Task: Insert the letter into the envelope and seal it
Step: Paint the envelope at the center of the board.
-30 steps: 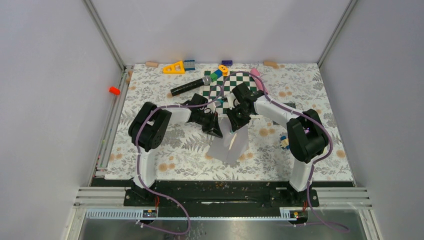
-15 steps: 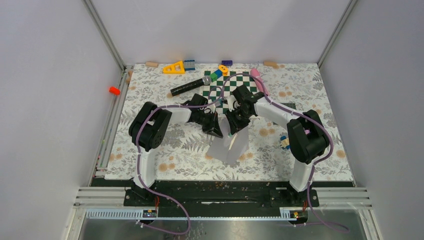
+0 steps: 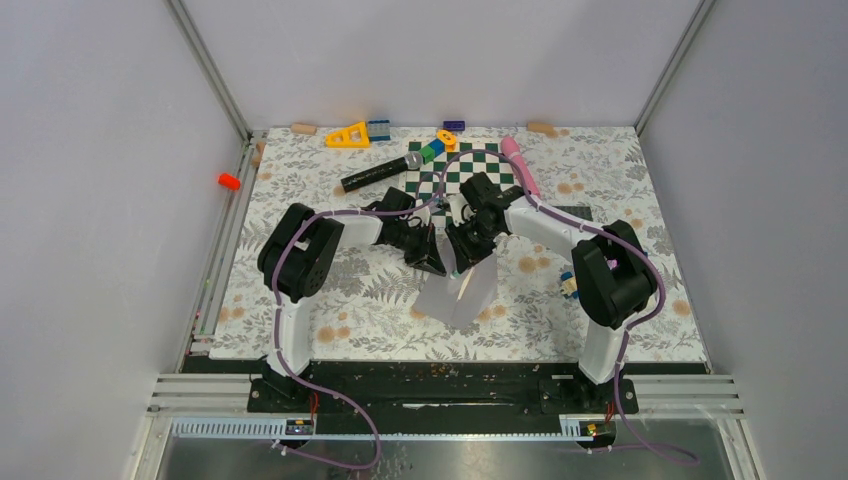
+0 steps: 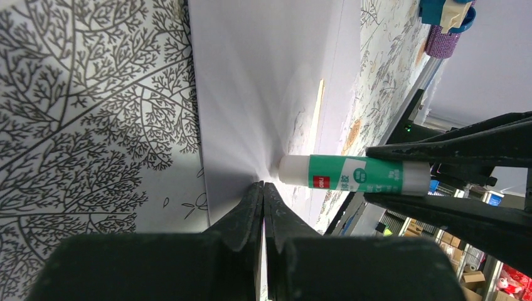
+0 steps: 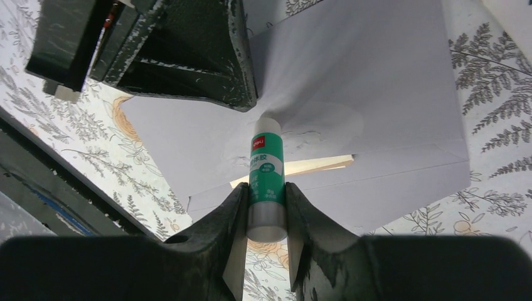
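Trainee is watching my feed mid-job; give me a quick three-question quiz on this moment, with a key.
1. True or false: the right gripper holds a glue stick.
2. The glue stick's tip points: A) at the envelope, beside the left gripper B) at the ceiling C) back at its own arm's base.
3. Fill in: the left gripper's jaws are ____ on the envelope's paper.
Key: 1 true; 2 A; 3 shut.

Leaf-printed table (image 3: 300,330). Bears a pale grey envelope (image 3: 462,298) near the middle; farther back, a green checked mat (image 3: 482,163), a black microphone (image 3: 380,173), an orange triangle (image 3: 348,135), a blue brick (image 3: 379,128), a purple brick (image 3: 454,125), a pink stick (image 3: 518,160).
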